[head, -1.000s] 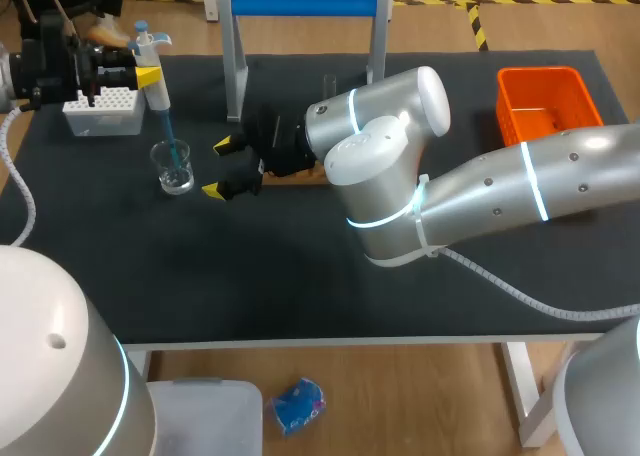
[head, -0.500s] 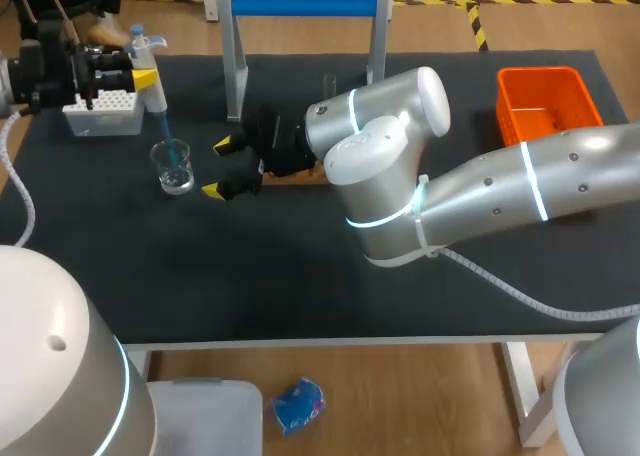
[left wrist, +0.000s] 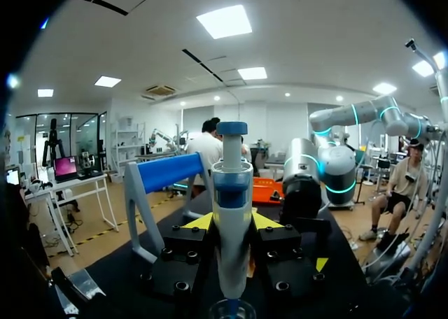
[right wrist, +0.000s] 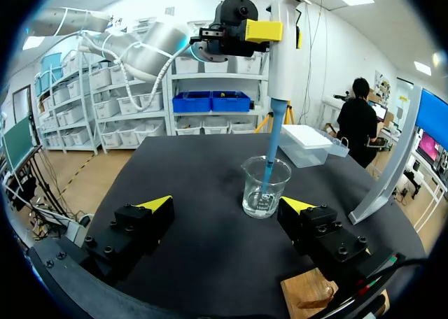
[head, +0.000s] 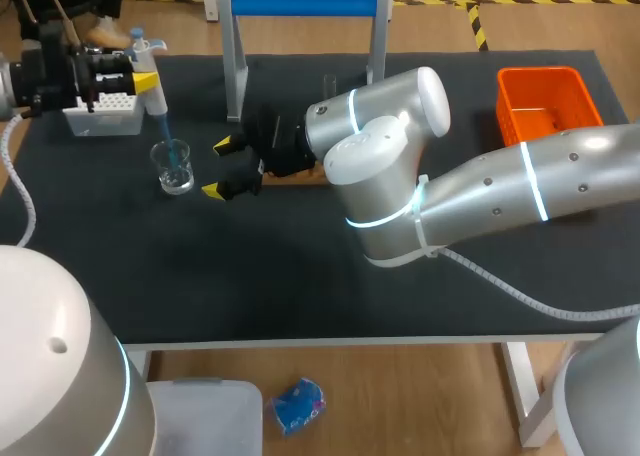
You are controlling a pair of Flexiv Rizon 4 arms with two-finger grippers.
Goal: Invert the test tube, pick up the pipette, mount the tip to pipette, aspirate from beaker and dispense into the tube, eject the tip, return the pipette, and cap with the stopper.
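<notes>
Gripping the pipette (head: 157, 94) upright at the far left of the worktop (head: 250, 276), with the left tool (head: 148, 79) clamped on its white body from 2 sides. Dipping its blue tip (head: 170, 141) into the glass beaker (head: 173, 168), just near of the white tip box (head: 103, 111). Hanging the right tool (head: 226, 167) just right of the beaker, its 2 yellow fingers spread wide. Showing the test tube (head: 329, 84) standing upright farther back, well apart from the beaker.
</notes>
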